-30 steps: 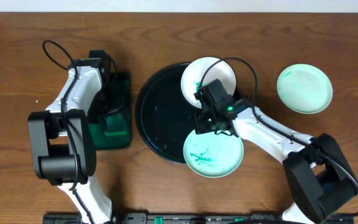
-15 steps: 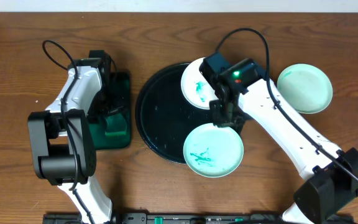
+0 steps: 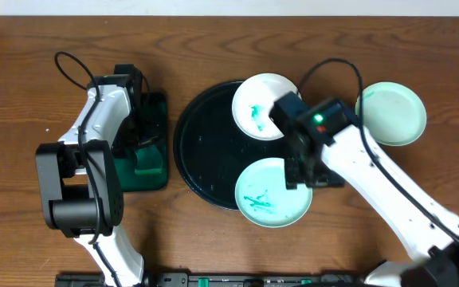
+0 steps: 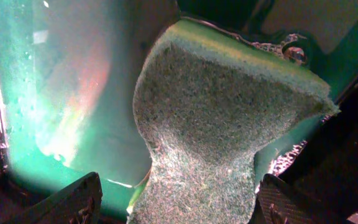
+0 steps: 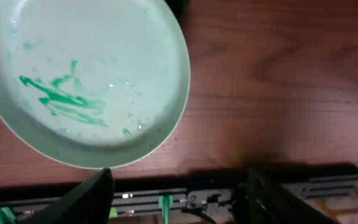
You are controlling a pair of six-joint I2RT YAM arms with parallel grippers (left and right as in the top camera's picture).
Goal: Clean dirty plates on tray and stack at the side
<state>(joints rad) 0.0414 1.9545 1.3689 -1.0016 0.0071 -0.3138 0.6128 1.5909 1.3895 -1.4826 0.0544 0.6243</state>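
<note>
Right tool [image 5: 179, 183] has swung nearer, jaws apart above a smeared plate [image 5: 86, 81]; wooden table [image 5: 278, 81] beneath; left tool [image 4: 176, 202] grip unclear.

A small round white plate [image 5: 86, 74], streaked with teal-green smears left of its middle, is seen at the upper left. A brown wooden surface [image 5: 278, 81] is shown to its right and below it. The right tool [image 5: 178, 190] is held open just below the plate's lower rim, with its dark fingertips [image 5: 89, 196] spread well apart and nothing between them. A black rail [image 5: 328, 180] is seen along the bottom edge.
</note>
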